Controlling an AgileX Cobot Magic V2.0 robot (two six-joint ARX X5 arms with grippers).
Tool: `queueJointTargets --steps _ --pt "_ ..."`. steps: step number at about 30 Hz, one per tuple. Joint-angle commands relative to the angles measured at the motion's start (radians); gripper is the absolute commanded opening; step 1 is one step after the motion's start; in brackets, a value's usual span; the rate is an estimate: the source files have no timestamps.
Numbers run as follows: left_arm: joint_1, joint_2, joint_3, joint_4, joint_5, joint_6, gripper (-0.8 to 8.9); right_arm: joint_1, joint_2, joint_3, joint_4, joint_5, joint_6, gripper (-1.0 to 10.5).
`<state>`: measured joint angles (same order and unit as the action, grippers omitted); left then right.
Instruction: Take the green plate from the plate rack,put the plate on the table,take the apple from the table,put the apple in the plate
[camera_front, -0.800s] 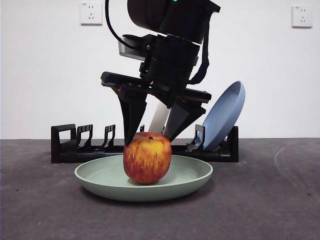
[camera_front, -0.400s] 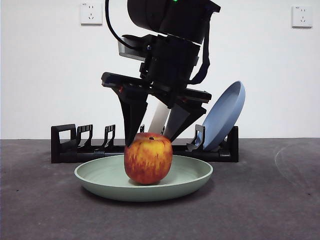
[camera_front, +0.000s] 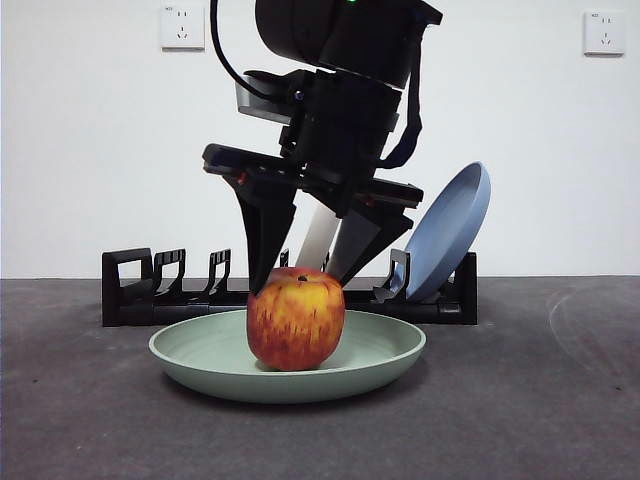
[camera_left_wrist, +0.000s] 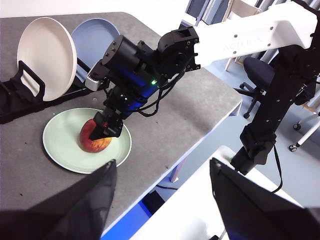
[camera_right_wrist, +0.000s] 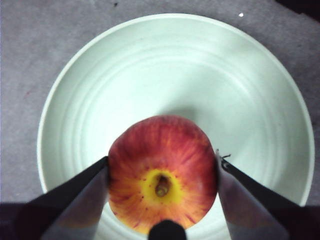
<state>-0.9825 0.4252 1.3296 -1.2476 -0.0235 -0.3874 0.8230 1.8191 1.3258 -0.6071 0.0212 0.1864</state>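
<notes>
Right now the right gripper (camera_right_wrist: 162, 172) straddles the apple (camera_front: 296, 318) — jaws apart, one at each flank, just touching or nearly so. Apple sits in the green plate (camera_front: 190, 352) on the worktop (camera_front: 540, 400), plate rack (camera_front: 140, 290) behind at 12 o'clock. Left gripper (camera_left_wrist: 162, 167) waits high up — jaws spread, empty.

Front view low, level across the worktop (camera_front: 560, 400), close to the green plate (camera_front: 200, 362); left wrist view high and far back, looking down over the worktop edge; right wrist view straight down, very near the apple (camera_right_wrist: 162, 200); all three share plate and apple
</notes>
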Motion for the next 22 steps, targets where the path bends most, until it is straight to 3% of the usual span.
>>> queueJointTargets --steps 1,7,10,22 --pt "0.002 0.0 -0.004 0.003 -0.003 -0.01 3.13 0.0 0.011 0.001 0.004 -0.006 -0.006 2.3" --pt "0.002 0.0 -0.004 -0.01 -0.003 -0.013 3.13 0.0 0.011 0.001 0.003 -0.006 -0.006 2.4" --pt "0.002 0.0 -0.004 -0.018 -0.003 -0.015 3.13 0.0 0.011 0.001 0.003 -0.006 -0.006 3.6" --pt "0.002 0.0 -0.004 -0.02 -0.003 -0.021 3.13 0.0 0.011 0.001 0.002 -0.006 -0.006 3.6"
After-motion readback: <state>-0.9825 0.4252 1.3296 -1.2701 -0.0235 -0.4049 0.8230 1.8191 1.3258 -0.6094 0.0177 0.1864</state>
